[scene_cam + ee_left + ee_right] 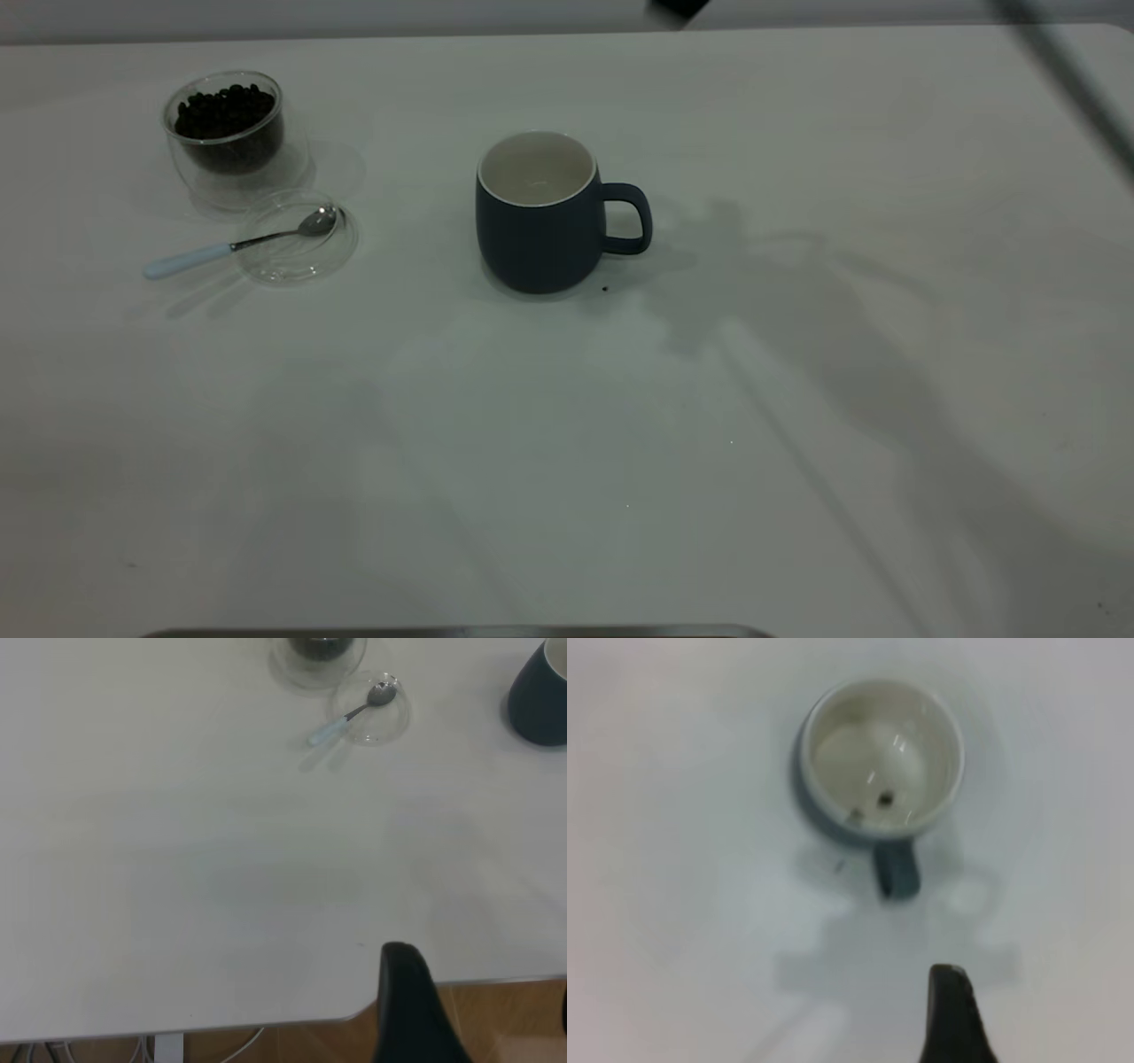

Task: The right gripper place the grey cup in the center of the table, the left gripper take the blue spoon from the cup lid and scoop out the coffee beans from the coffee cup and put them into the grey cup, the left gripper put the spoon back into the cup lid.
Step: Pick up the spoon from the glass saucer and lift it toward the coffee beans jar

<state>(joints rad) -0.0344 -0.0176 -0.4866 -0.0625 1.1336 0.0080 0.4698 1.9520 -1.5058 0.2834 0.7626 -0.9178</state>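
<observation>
Neither arm's jaws show well enough to tell how far open they stand, and neither has hold of anything visible.

Exterior view: the mug (540, 221) stands upright near the middle of the worktop (567, 443), handle toward the right arm's side, its white inside looking empty from here. A tiny dark speck (605, 288) lies just beside its base. Well apart, toward the left arm's side, the glass cup (229, 137) holds the beans (226, 111). Just in front of it lies the lid (297, 237), with the spoon (239, 244) resting bowl inside it and pale handle sticking out over the rim onto the worktop.

Left wrist view: only a dark part of the left gripper (412, 1010) shows, over the worktop's near edge, far from the lid (372, 709), spoon (350, 716) and cup (319, 656). The mug (540, 695) sits at the picture's edge.

Right wrist view: a dark tip of the right gripper (950, 1019) hangs above the worktop, apart from the mug (881, 762), which is seen from above with a small dark bit on its white bottom.
</observation>
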